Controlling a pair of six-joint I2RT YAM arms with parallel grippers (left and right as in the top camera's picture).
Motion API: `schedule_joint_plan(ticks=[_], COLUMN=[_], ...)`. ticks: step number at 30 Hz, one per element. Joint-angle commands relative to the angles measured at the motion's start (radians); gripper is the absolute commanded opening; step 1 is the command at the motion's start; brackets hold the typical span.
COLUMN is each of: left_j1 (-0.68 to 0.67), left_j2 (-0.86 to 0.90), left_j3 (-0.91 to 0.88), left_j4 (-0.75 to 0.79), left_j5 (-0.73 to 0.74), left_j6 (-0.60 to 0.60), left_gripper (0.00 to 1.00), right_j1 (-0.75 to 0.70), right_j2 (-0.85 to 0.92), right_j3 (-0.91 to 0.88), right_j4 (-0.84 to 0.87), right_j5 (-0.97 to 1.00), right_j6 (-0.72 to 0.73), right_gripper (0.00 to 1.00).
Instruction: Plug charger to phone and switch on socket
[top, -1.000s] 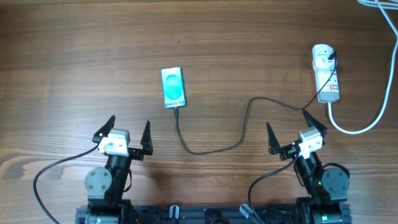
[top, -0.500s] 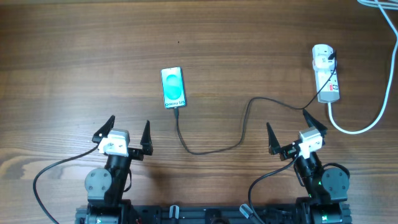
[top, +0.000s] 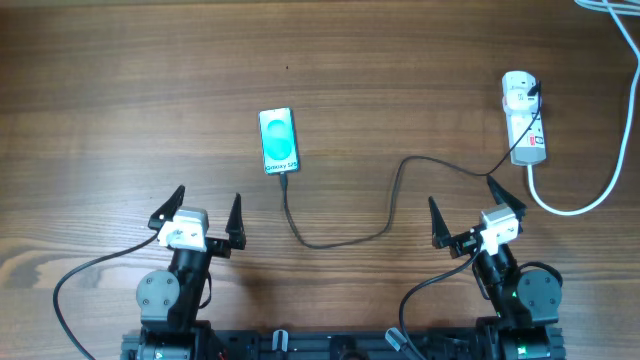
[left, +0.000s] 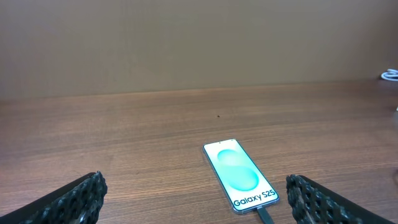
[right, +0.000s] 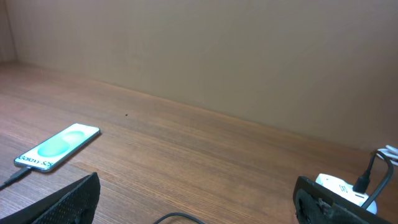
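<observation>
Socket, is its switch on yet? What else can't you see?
- Socket switch: too small overhead; in right wrist view, partly behind the right pincer.
- Charger tip at the phone: too small overhead; cut off by left wrist view's bottom edge.
- White cord: runs off overhead's edge.

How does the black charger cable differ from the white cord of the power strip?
The charger cable is black and thin; the white cord is clearly thicker. The charger cable bends from the plug in the power strip to the near end of the phone; the white cord leaves the strip's near end, loops right and exits the overhead view at the top. Both lie on the wooden table and join that strip.
</observation>
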Motion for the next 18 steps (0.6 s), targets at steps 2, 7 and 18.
schedule_joint_plan(ticks=[2, 7, 18], left_j1=[0.005, 0.005, 0.002], left_j2=[-0.012, -0.012, 0.052], left_j3=[-0.006, -0.006, -0.006], left_j4=[-0.003, -0.003, -0.003], left_j5=[-0.013, -0.013, -0.013], left_j6=[-0.010, -0.010, -0.011], left_gripper=[1.00, 1.00, 1.00], right_j1=[0.005, 0.005, 0.005], right_j2=[-0.009, -0.009, -0.009], right_j3=[-0.002, -0.002, -0.002], right_j4=[0.004, 0.004, 0.004], right_j5=[0.013, 0.013, 0.013], right_j6=[0.012, 0.012, 0.012], right_gripper=[1.00, 1.00, 1.00])
